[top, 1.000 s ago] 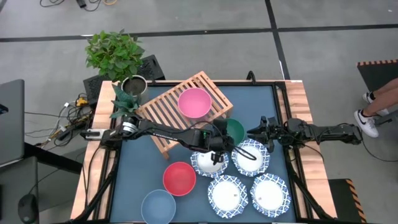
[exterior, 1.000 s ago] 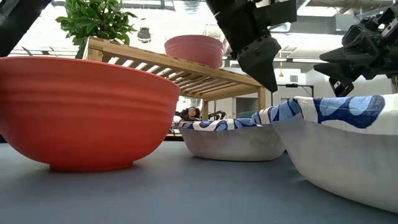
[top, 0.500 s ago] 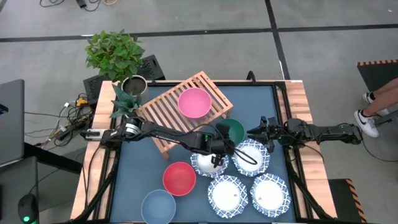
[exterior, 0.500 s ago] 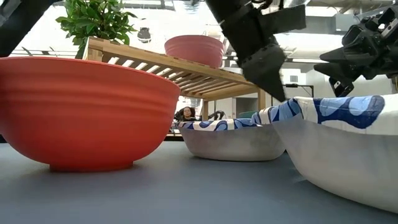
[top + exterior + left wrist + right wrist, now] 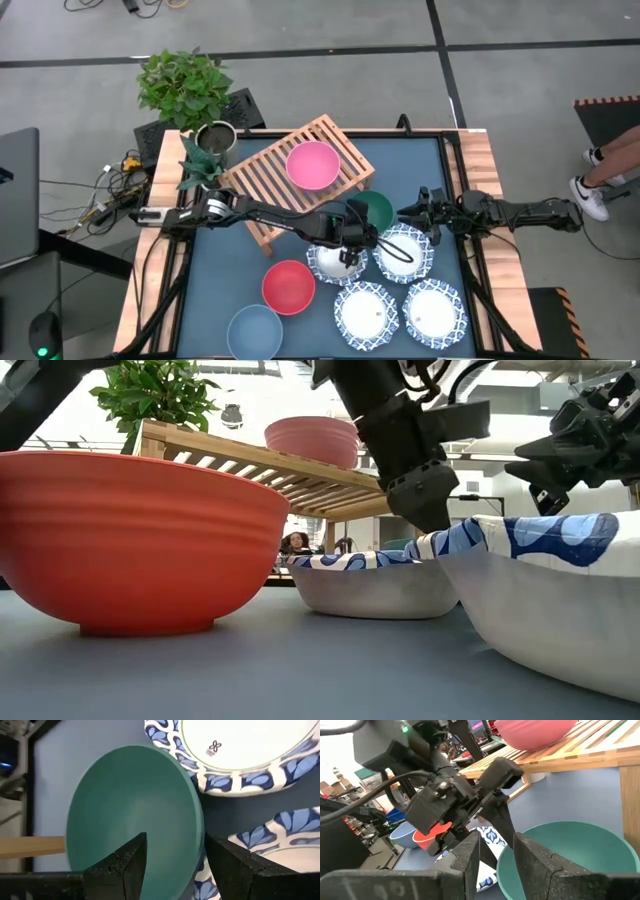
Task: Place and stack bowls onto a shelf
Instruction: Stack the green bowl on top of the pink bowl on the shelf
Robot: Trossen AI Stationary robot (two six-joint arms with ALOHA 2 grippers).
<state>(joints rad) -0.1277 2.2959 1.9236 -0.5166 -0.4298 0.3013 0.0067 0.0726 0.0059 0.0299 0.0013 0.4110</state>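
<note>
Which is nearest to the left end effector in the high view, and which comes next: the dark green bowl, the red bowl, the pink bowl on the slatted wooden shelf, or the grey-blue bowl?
Measured from the left end effector:
1. Dark green round bowl, just beside it, toward the shelf.
2. Red round bowl, on the tabletop toward the left arm's side.
3. Pink round bowl, up on the slatted wooden shelf.
4. Grey-blue round bowl, at the table's near edge.

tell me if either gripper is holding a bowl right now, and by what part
Nothing is held. The left gripper hangs open with its fingers astride the dark green bowl's rim, not closed on it. The right gripper waits open beside the same bowl.
</note>
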